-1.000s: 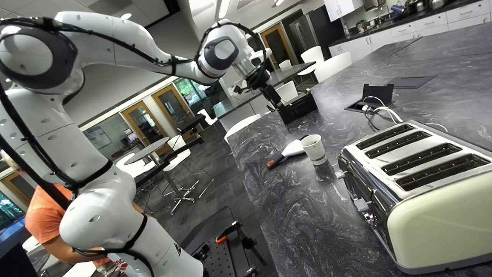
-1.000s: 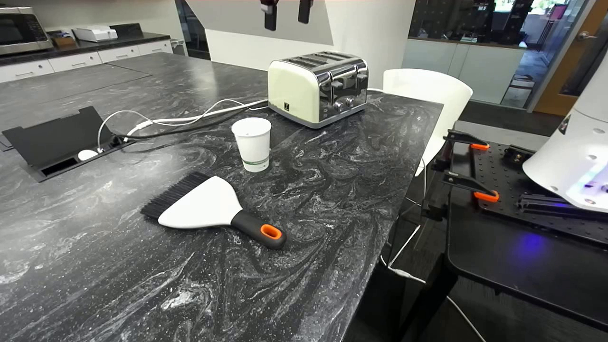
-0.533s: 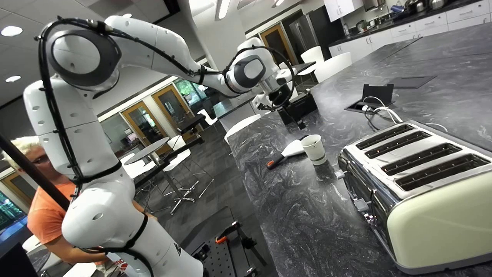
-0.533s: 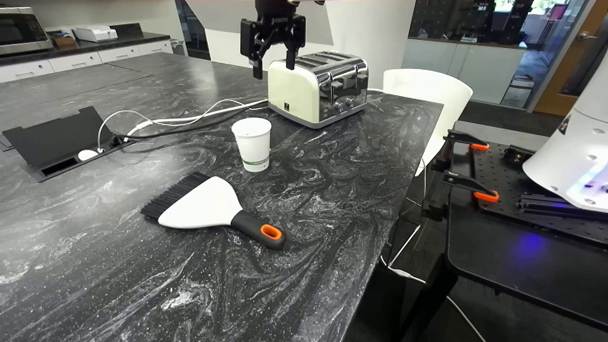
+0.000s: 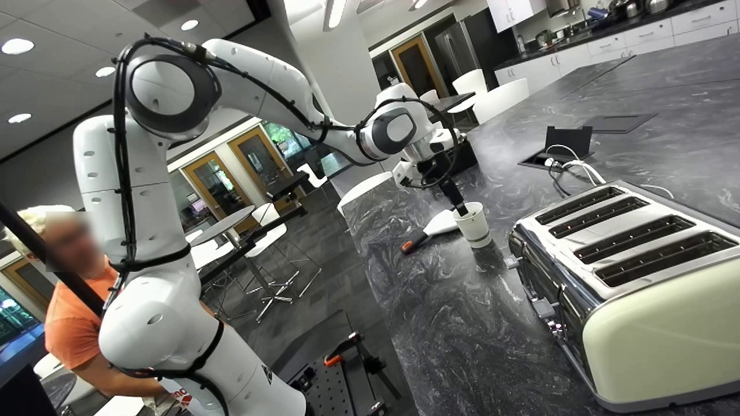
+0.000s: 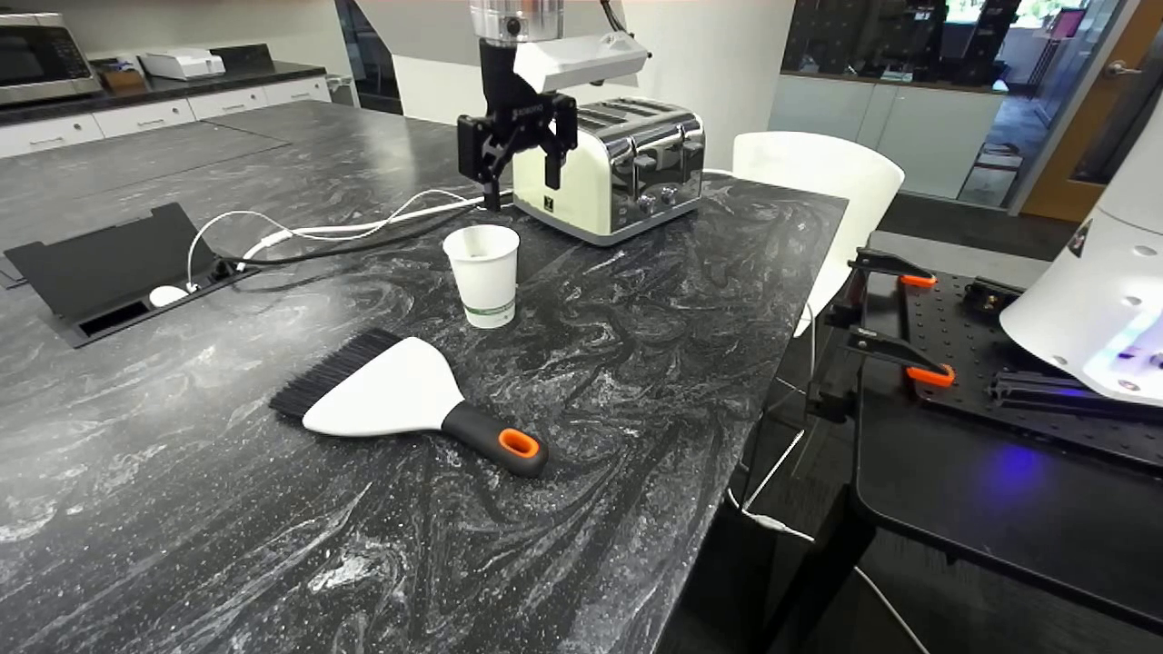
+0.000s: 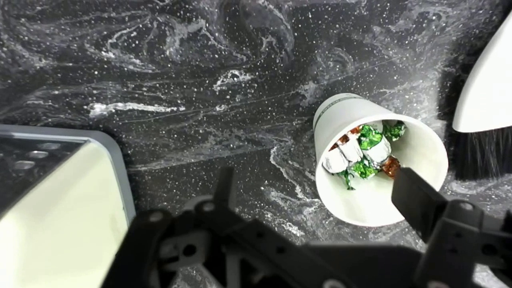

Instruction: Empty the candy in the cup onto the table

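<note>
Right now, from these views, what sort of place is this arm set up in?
Probably an office break room or shared kitchen: there's a microwave, a cream four-slot toaster, and a small round table with white chairs.

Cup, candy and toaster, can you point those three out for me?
Cup [image 6: 486,286]: in an exterior view, on its white outer wall.
Candy [image 7: 351,150]: in the wrist view, on the white wrapping of one piece.
Toaster [image 6: 586,186]: in an exterior view, on its cream side panel.

White arm [image 5: 151,222], grey joint rings [image 5: 205,95], black strapped cable [image 5: 120,136], black jaws.
</note>
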`<state>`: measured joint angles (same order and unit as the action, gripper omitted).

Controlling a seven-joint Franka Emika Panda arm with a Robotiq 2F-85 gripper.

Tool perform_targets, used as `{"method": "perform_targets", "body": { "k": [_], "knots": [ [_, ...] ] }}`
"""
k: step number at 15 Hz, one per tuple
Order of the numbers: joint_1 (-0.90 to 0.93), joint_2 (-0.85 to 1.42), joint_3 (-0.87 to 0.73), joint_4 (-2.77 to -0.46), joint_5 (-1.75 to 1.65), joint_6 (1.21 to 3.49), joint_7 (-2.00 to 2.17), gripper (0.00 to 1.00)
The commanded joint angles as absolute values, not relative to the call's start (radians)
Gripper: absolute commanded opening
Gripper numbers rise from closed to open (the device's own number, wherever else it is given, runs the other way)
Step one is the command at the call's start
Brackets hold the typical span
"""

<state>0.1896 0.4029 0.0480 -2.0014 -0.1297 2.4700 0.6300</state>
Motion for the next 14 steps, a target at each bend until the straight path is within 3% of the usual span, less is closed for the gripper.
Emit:
{"method": "perform_targets", "body": {
  "k": [1, 8, 9, 11, 14],
  "knots": [
    [0.219, 0.461, 0.015, -1.952, -0.11, 2.499, 0.661, 1.0],
    [0.23, 0.53, -0.011, -1.899, -0.073, 2.5, 0.658, 0.97],
    [0.231, 0.535, -0.014, -1.895, -0.067, 2.499, 0.655, 0.74],
    [0.232, 0.542, -0.018, -1.891, -0.058, 2.498, 0.653, 0.69],
    [0.231, 0.547, -0.019, -1.887, -0.043, 2.497, 0.652, 0.46]
  ]
}}
